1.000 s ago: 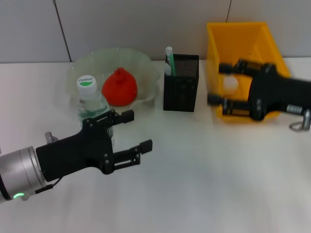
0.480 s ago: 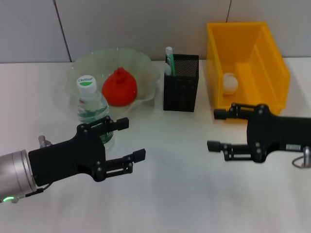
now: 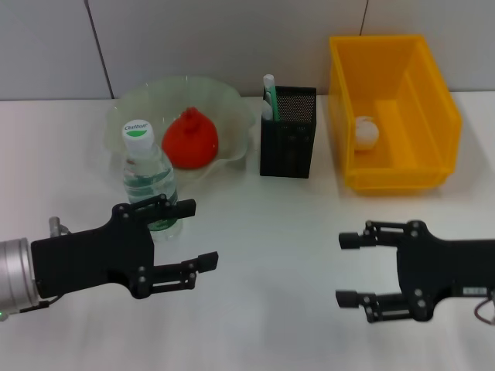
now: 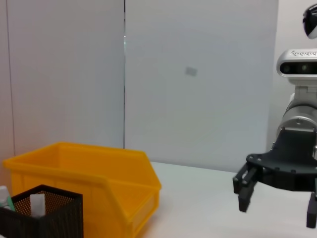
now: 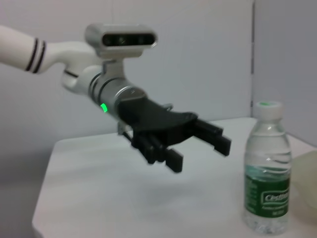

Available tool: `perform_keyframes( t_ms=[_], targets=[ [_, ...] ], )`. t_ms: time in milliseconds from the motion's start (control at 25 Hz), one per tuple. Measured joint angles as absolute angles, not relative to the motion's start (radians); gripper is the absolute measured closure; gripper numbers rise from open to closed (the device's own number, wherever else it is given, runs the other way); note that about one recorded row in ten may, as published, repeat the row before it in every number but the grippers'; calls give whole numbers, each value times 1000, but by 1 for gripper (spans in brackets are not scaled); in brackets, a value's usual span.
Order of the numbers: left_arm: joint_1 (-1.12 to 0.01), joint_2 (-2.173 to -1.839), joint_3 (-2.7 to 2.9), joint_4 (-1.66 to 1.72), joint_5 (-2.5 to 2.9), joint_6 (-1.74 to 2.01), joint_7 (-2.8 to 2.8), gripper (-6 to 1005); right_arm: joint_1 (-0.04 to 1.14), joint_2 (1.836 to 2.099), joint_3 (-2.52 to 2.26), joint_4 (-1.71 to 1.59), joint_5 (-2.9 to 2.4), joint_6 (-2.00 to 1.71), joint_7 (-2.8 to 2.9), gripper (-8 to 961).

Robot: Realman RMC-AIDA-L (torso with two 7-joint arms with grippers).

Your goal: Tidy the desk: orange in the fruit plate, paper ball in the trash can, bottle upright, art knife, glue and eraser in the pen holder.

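Both arms have pulled back toward the robot over the last second: the right tool has left the yellow trash can, where the paper ball now lies, and hangs open and empty over the worktop. The left tool, also open, has drawn away from the upright bottle. With the orange in the fruit plate and items standing in the pen holder, the tidying looks finished.

white desk against pale grey panelled wall with vertical seams.

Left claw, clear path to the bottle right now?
Probably yes. The left claw is open, just in front of the upright bottle, with nothing between them; the plate sits behind.
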State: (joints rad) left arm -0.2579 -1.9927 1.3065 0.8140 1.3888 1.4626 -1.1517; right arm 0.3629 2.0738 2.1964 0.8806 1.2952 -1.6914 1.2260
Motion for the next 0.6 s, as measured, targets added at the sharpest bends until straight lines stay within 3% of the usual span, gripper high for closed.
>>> perform_keyframes(
  t_ms=[600],
  targets=[
    [-270,-1997,1261,819,1453,1511,-1167,184,331,2075,2202,893,1278,-1712,1206,185]
  ],
)
